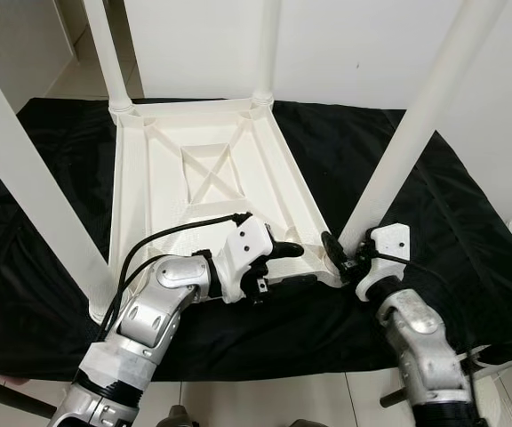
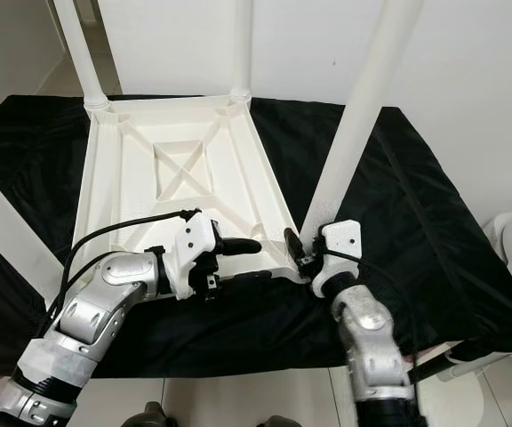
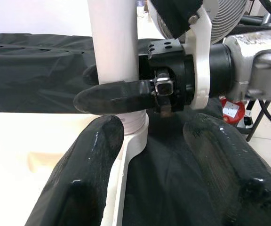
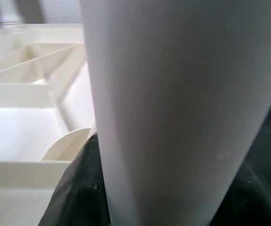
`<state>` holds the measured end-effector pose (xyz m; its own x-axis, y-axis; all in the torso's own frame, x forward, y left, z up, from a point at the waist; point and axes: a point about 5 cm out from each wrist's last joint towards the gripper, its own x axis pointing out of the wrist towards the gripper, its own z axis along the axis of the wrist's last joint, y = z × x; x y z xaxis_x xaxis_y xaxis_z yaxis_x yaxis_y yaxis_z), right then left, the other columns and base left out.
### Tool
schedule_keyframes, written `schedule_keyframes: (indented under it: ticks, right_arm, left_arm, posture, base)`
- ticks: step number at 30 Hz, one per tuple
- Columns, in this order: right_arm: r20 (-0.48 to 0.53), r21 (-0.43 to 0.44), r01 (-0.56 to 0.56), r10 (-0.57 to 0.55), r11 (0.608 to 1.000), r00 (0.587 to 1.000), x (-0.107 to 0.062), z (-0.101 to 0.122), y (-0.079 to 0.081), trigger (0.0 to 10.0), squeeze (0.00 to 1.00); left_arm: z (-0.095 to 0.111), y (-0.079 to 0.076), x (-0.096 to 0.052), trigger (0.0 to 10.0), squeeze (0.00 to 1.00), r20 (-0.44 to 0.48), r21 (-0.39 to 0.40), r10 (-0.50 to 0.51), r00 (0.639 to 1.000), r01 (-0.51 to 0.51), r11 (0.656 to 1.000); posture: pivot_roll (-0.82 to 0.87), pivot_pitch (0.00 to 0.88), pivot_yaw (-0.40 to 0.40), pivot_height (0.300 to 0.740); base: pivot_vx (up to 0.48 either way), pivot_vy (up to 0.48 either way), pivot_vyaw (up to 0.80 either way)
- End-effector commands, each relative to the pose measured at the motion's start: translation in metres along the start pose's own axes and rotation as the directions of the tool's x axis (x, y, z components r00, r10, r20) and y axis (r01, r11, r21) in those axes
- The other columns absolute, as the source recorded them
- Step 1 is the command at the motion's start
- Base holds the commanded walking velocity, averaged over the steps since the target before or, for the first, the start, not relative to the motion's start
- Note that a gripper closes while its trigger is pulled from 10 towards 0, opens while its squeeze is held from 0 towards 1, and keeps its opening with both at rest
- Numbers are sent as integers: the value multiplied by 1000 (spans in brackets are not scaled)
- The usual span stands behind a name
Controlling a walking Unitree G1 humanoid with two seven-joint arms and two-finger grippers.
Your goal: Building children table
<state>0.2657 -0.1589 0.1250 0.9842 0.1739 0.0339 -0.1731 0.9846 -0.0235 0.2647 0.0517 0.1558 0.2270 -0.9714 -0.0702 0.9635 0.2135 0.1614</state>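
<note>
Nearest the camera: two silver arms reaching forward over the front edge of a black cloth (image 1: 52, 294) spread over a raised table. Left gripper (image 1: 290, 265) at the near right corner of the upturned white plastic children's table (image 1: 203, 191), jaws parted, one black finger over the table's rim and the other below its edge, nothing clamped between them. Right gripper (image 1: 338, 256) just beside it at the same corner, jaws closed around the base of the near right leg (image 1: 412, 133), one finger on either side of the white tube where it enters its corner socket, as seen from the left wrist. Close against the right wrist camera, the same leg (image 4: 182, 108), with the ribbed underside of the tabletop beside it. Farther back: tabletop lying face down on the cloth, X-shaped ribbing in its middle panel, near left leg (image 1: 34, 187) rising from its corner, two more legs (image 1: 105, 53) upright in the far corners. Beyond the cloth, pale tiled floor and a white wall (image 1: 354, 44).
</note>
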Motion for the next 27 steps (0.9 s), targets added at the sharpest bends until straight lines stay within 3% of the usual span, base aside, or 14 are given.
schedule_keyframes:
  ticks: [1,4,11,17,18,19,20,27]
  right_arm:
    - [-33,2,55,-55,998,998,-1,-4,-2,10000,0]
    - [-32,29,168,-167,985,985,-2,-2,12,10000,0]
    - [-60,49,338,-335,940,940,-1,-2,22,10000,0]
    - [-50,66,331,-328,941,943,0,3,29,10000,0]
    - [-45,65,326,-324,943,945,-1,4,27,10000,435]
    - [-43,63,327,-325,943,945,-2,4,26,10000,435]
    - [-32,72,323,-321,944,946,-3,5,24,10000,1000]
    - [6,84,247,-248,965,969,-9,11,13,10000,1000]
  left_arm:
    - [-1,1,1,10000,0,-4,-4,43,999,-43,999]
    - [-1,2,2,10000,0,-5,-3,50,999,-50,999]
    - [-3,4,1,10000,0,-6,-15,72,997,-72,997]
    - [-3,7,0,10000,0,-6,-15,78,997,-78,997]
    - [-3,8,0,10000,0,-8,-11,76,997,-76,997]
    - [-3,8,0,10000,0,-9,-9,75,997,-75,997]
    - [-3,9,0,10000,0,-10,-6,75,997,-75,997]
    - [-2,10,0,10000,0,-9,-5,83,997,-83,997]
  posture:
    - [-8,0,-39,740]
    - [-6,0,-42,740]
    - [-6,0,-41,740]
    - [-12,0,-37,740]
    - [-14,0,-37,740]
    - [-14,0,-37,740]
    - [-15,0,-38,740]
    - [-10,0,-45,740]
  base:
    - [0,0,0]
    - [0,0,0]
    - [0,0,0]
    - [0,0,0]
    - [0,0,0]
    - [0,0,0]
    - [0,0,0]
    - [0,0,0]
